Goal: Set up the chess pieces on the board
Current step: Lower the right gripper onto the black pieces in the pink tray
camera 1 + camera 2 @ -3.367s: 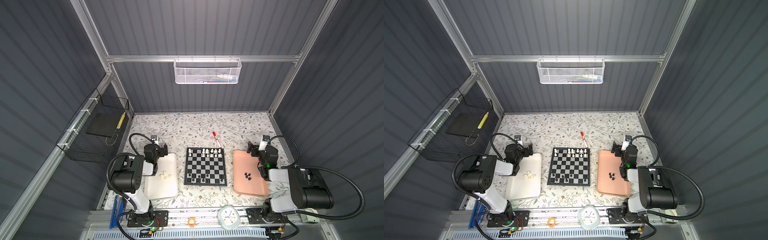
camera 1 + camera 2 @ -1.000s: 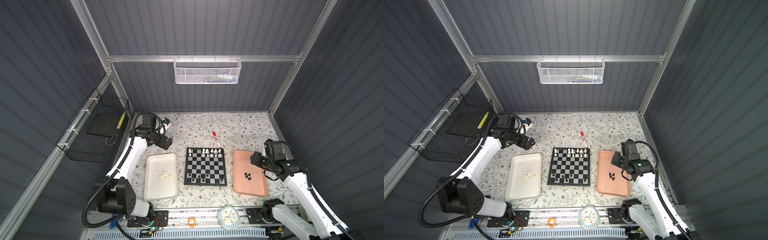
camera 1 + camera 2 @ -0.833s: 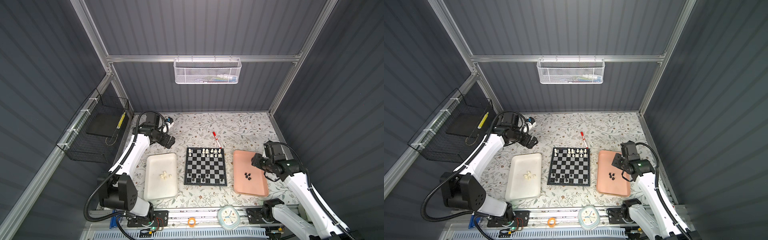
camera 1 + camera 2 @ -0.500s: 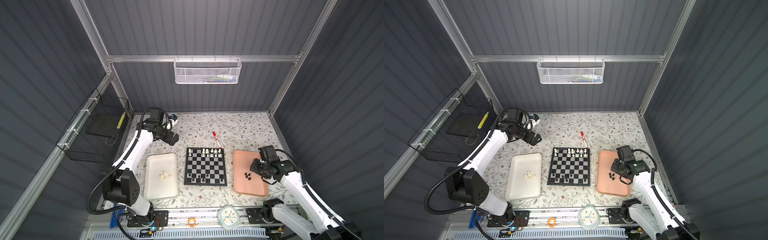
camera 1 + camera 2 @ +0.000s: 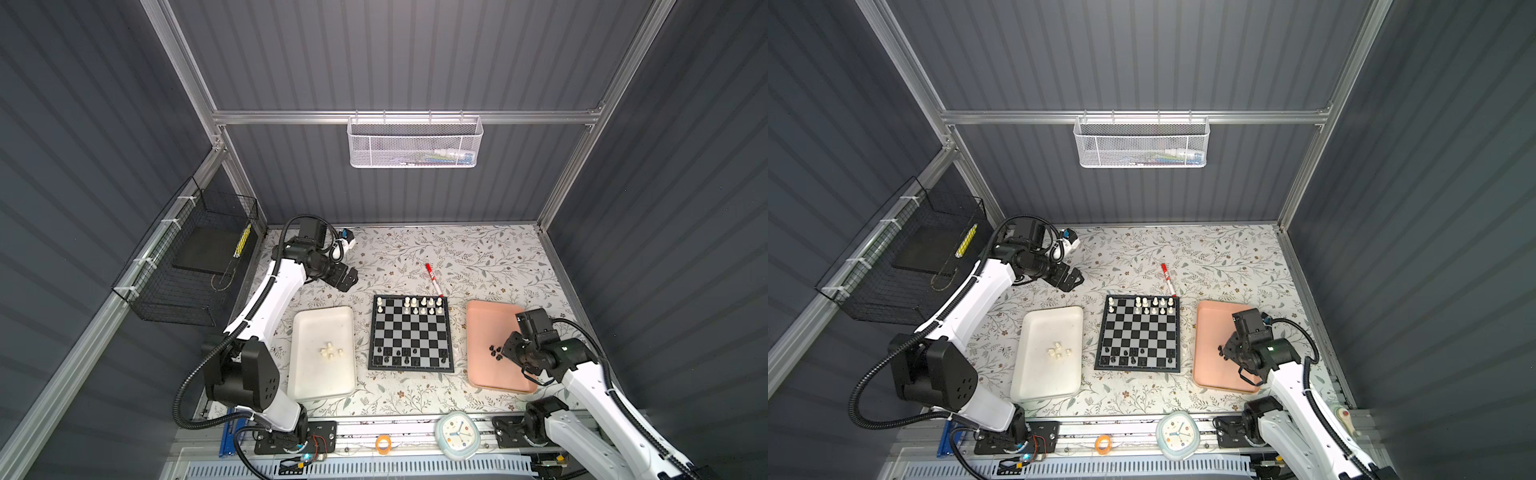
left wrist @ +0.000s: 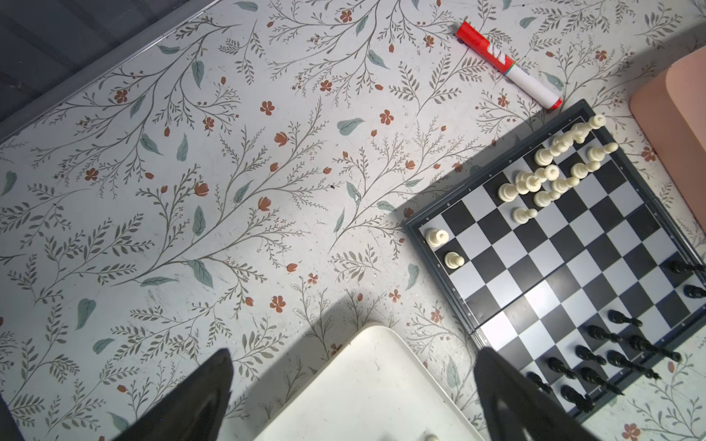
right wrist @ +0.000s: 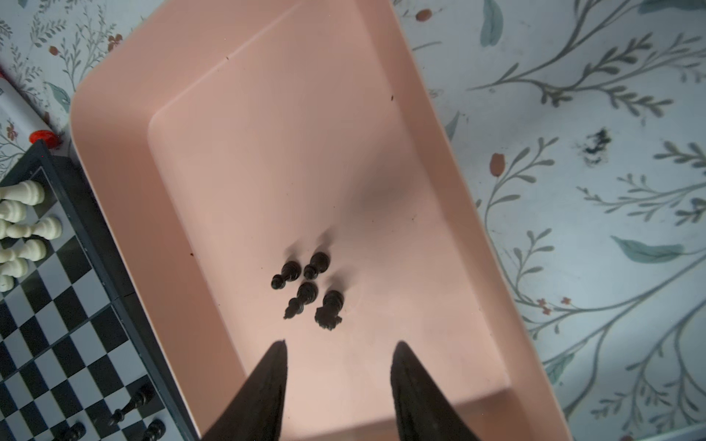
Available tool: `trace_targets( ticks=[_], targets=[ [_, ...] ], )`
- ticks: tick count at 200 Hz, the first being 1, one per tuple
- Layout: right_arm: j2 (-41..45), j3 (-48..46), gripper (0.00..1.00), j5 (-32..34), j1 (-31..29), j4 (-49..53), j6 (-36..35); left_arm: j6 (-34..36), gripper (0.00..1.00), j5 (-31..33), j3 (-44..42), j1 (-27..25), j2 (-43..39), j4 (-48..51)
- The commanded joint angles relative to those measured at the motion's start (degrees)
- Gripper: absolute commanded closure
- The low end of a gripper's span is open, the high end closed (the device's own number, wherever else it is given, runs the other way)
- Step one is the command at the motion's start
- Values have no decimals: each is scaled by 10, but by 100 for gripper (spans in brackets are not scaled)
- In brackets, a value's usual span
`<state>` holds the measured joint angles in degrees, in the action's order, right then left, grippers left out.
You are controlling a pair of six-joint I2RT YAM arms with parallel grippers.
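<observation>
Right wrist | right end effector (image 7: pixel 340 342) parted, hovering over chess pieces (image 7: pixel 307 292)

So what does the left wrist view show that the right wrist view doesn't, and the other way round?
Left wrist only: a white tray corner, the whole red marker, and the open left claw. Right wrist only: four loose black pieces inside the pink tray, with the open right claw over that tray. Both: the board, white pieces and black pieces standing on it, the pink tray's edge, part of the marker.
</observation>
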<state>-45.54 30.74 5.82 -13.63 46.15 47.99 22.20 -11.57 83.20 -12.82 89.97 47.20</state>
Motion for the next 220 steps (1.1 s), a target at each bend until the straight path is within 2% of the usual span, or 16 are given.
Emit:
trace_targets(
  ticks=[1, 169, 220],
  targets=[
    [4, -18, 56, -5, -3, -14, 13, -10, 1, -24, 3, -6, -15, 13],
    [-22, -35, 61, -1, -24, -37, 10, -15, 0, -30, -3, -17, -20, 11],
    [-12, -7, 60, 32, -26, -18, -2, -15, 1, -27, 1, -19, -15, 12]
  ],
)
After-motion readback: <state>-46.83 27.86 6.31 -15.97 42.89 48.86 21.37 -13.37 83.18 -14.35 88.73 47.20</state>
